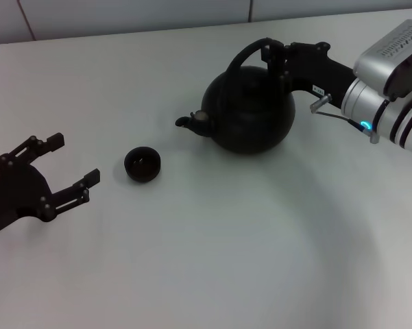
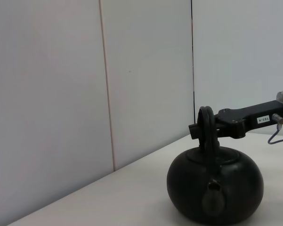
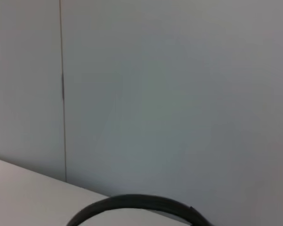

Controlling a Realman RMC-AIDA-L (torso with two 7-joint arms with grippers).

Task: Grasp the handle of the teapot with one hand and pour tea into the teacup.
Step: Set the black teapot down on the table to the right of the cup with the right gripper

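At handle (image 1: 250,51): right gripper (image 1: 277,55) jaws clamped | left gripper (image 1: 67,168) jaws spread beside teacup (image 1: 142,164)

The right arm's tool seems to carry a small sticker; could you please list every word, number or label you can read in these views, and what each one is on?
White sticker on the black body of the right tool, which is at the teapot's handle: dark characters on it, too small and blurred to read in either the left wrist view or the head view.
Teapot, teacup, left tool and table: no text or markings visible.
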